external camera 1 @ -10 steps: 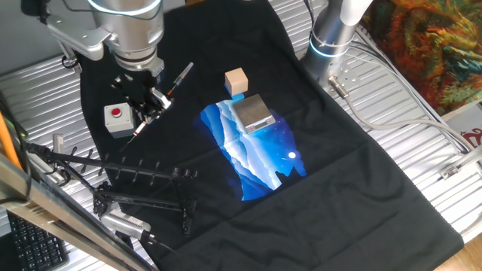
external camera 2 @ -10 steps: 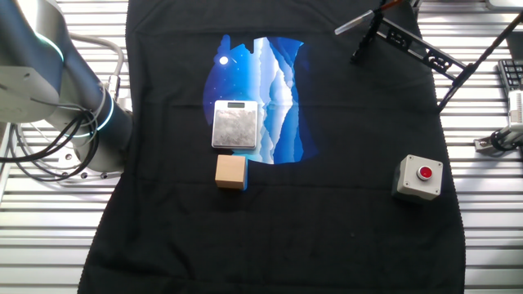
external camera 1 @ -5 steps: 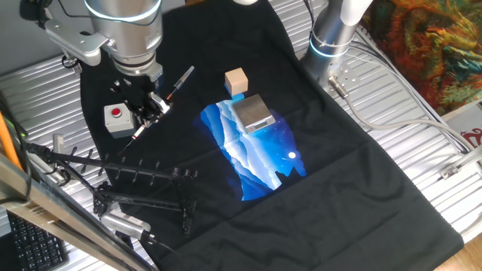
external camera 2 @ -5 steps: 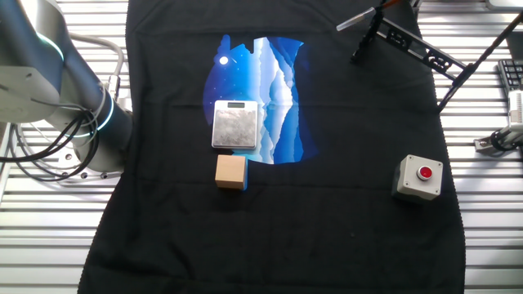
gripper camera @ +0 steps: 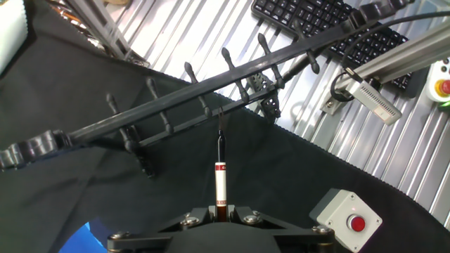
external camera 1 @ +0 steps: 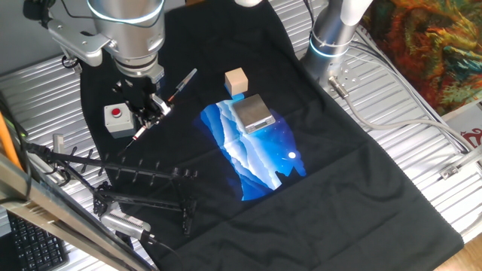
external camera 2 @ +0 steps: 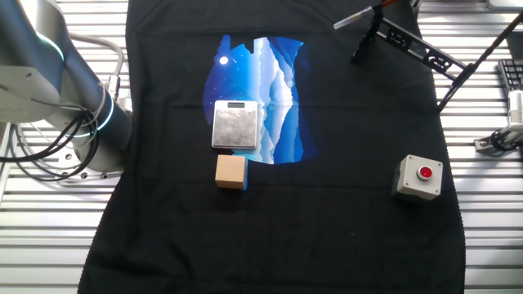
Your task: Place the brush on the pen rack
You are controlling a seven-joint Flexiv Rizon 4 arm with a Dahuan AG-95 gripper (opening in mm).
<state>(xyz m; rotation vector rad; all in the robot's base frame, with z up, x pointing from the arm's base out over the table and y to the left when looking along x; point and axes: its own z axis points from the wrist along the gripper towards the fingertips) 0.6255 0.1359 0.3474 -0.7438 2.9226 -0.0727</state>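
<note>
The black two-finger claw (external camera 1: 151, 105) is clamped on the thin red-and-black brush with a pale silvery tip (external camera 1: 161, 102), holding it tilted in the air above the black cloth with a blue mountain print (external camera 1: 316, 181). In the hand view the claw (gripper camera: 219, 214) shows at the bottom edge with the brush (gripper camera: 220, 176) running straight out from between its fingers, its dark end pointing at the low black pen rack of thin bars with short upright pegs (gripper camera: 204, 95). In the first fixed view the rack (external camera 1: 147, 184) lies at the near left of the bench, apart from the brush. Just left of the claw sits the grey box with a red button (external camera 1: 117, 120). To the right, on the cloth, are a small tan wooden cube (external camera 1: 236, 80) and, nearer, a flat silvery square scale (external camera 1: 253, 113). The cloth covers a ribbed metal bench (external camera 1: 422, 150).
</note>
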